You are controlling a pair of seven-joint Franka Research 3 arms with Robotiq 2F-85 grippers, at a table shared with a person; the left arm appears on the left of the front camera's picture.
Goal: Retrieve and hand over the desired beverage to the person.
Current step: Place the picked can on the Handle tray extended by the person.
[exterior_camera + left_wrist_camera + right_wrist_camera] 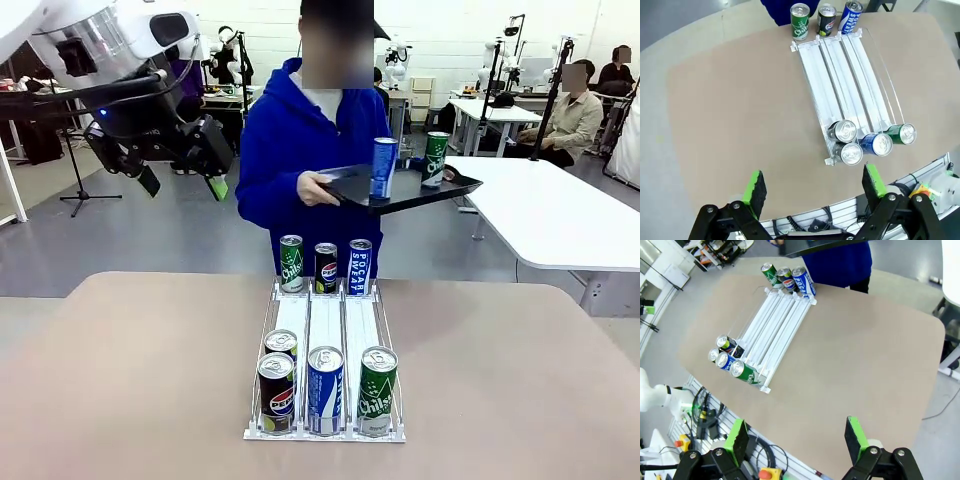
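Note:
The person [290, 150] in a blue hoodie stands at the far side of the table, holding a black tray [350, 190] with a blue can [383, 167] and a green can [434, 159] on it. A clear three-lane rack [325, 320] lies on the table. At its far end stand a green can [291, 264], a black Pepsi can [326, 268] and a blue can [360, 266]. At its near end stand a Pepsi can [275, 392], a blue can [325, 390] and a green can [377, 390]. My left gripper [182, 183] hangs open high at the left. High over the table, my right gripper [796, 435] is open and holds nothing.
Another Pepsi can [281, 345] stands behind the near Pepsi can. The brown table [120, 370] is bare on both sides of the rack. A white table [560, 215] stands at the back right, with other people seated farther off.

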